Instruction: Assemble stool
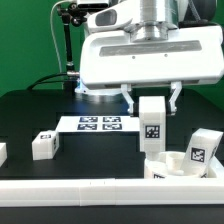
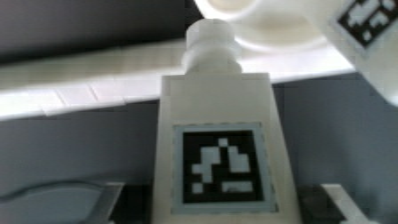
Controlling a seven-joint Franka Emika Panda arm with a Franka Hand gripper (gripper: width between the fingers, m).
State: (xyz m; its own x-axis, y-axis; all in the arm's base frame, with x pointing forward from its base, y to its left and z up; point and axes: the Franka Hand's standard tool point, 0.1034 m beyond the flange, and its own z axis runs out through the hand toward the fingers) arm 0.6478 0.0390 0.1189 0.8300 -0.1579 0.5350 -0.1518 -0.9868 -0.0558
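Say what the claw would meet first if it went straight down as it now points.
Hard to say: the upright leg is held between the closed fingers of the claw, so going down would bring the leg down too. The seat lies lower; depth is unclear.

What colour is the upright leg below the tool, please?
The leg is white with a black-and-white square tag, clearest in the wrist view.

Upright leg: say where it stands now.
The upright leg is held toward the exterior view's right, between the closed jaws. Its lower end is at the rim of the seat, just past the marker board.
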